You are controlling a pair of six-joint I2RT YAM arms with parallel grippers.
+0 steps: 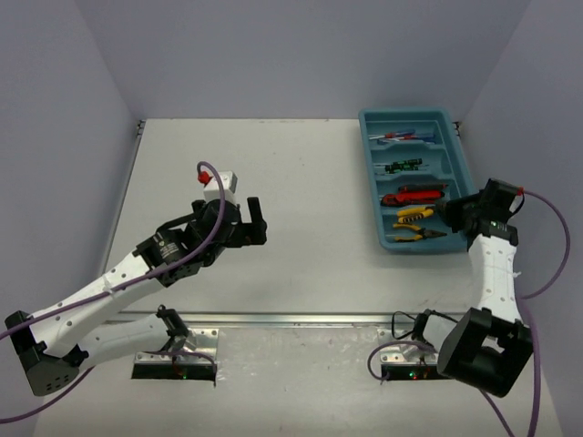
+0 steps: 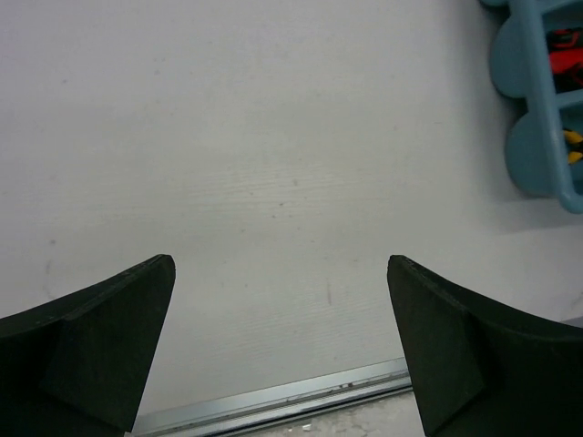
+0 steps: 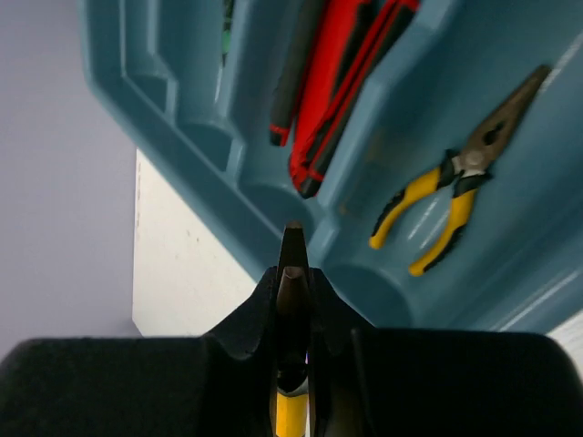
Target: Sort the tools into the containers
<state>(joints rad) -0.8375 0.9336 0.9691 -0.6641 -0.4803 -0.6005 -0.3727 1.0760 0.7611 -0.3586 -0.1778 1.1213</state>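
The teal tray (image 1: 460,173) stands at the back right with four compartments. They hold blue screwdrivers (image 1: 401,137), black-green screwdrivers (image 1: 405,166), red utility knives (image 1: 414,193) and yellow-handled pliers (image 1: 419,235). My right gripper (image 1: 454,215) hangs over the tray's near right part, shut on a second pair of yellow-handled pliers (image 1: 412,214). In the right wrist view their metal nose (image 3: 293,250) sticks out past the fingers, above the tray (image 3: 182,109), with the lying pliers (image 3: 455,182) and knives (image 3: 346,82) beyond. My left gripper (image 1: 250,226) is open and empty over mid-table (image 2: 281,259).
Bare white table (image 2: 273,137) lies under the left gripper, with the metal rail of the near edge (image 2: 273,401) just below it. The tray's scalloped left wall (image 2: 537,137) shows at the upper right of the left wrist view. Purple walls enclose the table.
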